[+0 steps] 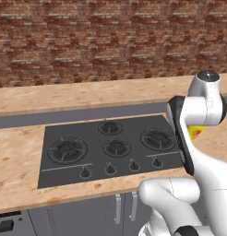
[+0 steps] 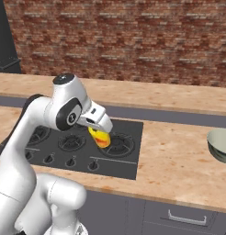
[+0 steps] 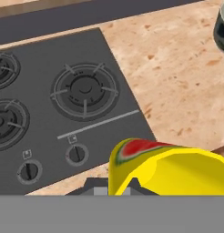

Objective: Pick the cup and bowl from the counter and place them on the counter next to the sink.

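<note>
**Cup in the grip above the stove, bowl waiting on the right**

The cup (image 2: 100, 137), small and bright yellow with a red-and-green patch near its rim, hangs tilted under the gripper (image 2: 98, 128), above the right edge of the stove top (image 2: 64, 147). The jaws are clenched on the cup; the hand view shows its yellow wall close against the camera. By my judgement it is light, stiff and smooth-walled, so it could slip or swing in a pinch. Taking it across the rim or wall is the sensible hold, and it should be set upright before release.

The bowl (image 2: 220, 144) sits on the counter (image 2: 174, 160) far to the right, well apart from the cup. It looks wide, rigid and heavier than the cup. I judge that its rim is the only place two narrow fingers could take it.

Count: one cup, one bowl, one gripper. The stove top carries four burners and four knobs along its near edge. A brick wall (image 1: 87, 41) stands behind.
</note>
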Robot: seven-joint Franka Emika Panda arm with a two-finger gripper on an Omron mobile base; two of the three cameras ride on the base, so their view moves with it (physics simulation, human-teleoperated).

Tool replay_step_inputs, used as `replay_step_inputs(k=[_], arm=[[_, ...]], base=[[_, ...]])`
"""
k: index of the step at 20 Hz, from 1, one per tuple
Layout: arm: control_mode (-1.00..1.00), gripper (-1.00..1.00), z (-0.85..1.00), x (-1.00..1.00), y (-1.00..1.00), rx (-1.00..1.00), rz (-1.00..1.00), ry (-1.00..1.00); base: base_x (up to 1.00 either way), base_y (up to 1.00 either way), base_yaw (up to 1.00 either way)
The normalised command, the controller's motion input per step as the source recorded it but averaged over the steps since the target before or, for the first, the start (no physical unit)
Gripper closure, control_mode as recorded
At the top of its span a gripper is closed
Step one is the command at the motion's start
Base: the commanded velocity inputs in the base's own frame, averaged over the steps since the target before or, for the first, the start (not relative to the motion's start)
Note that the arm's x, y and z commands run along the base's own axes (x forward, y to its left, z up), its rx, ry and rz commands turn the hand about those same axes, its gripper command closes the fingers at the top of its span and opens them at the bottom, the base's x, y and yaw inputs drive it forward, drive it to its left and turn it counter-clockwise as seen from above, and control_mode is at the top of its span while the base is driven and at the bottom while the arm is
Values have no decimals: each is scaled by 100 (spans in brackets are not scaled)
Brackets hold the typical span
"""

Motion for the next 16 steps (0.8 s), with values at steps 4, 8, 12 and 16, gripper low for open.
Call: replay_step_inputs(k=[4, 8, 12, 16], arm=[[-100, 100, 10, -18, 12, 3, 0, 13], [-100, 100, 2, -2, 13, 10, 3, 6], [-100, 100, 0, -1, 17, 12, 12, 6], [-100, 100, 0, -1, 9, 11, 16, 0]], base=[[0, 0, 0], [0, 0, 0], [0, 0, 0], [0, 0, 0]])
